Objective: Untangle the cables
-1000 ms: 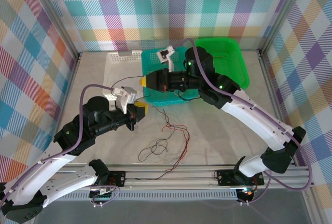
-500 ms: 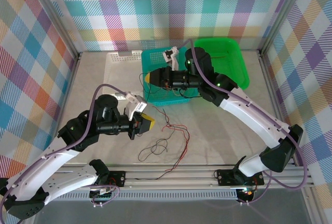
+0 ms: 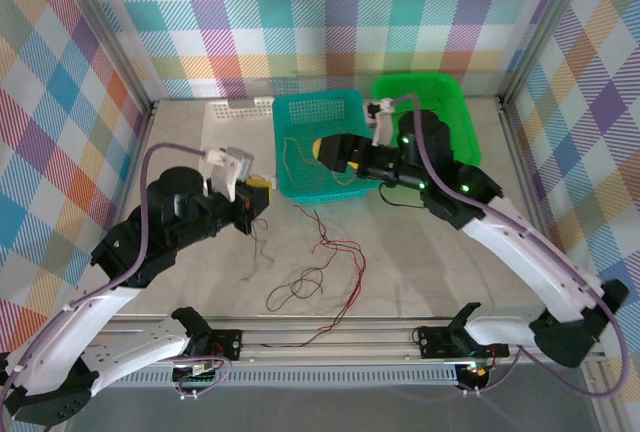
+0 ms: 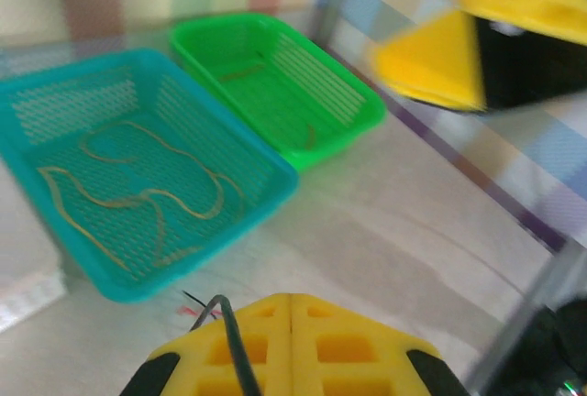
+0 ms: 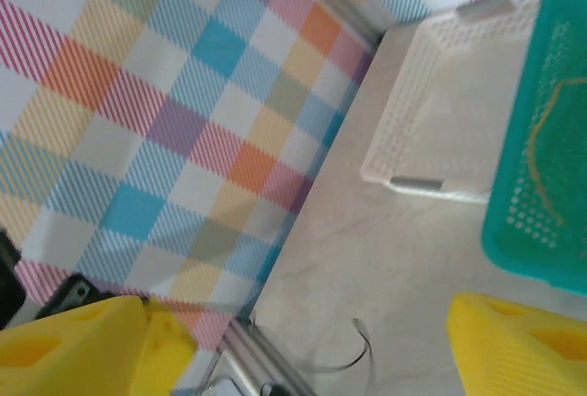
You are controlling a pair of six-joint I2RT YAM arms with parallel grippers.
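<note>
**Cables (image 3: 325, 257) part sorted, a knot left**

Red and black ones lie tangled just in front of the teal basket (image 3: 305, 100). One yellow cable (image 4: 138, 199) sits inside it (sorted, I'd guess). Left of the basket, the left gripper (image 3: 260, 192) is clamped on a dark cable (image 4: 234, 346), likely to draw it free. Over the basket, the right gripper (image 3: 322, 149) hangs with its fingers spread, empty.

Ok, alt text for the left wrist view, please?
The left pincer, shut, grips a thin dark cable at the bottom edge. Beyond it on the table sit a teal basket holding a looping orange cable and a green basket; the open right pincer blurs in top right.
</note>
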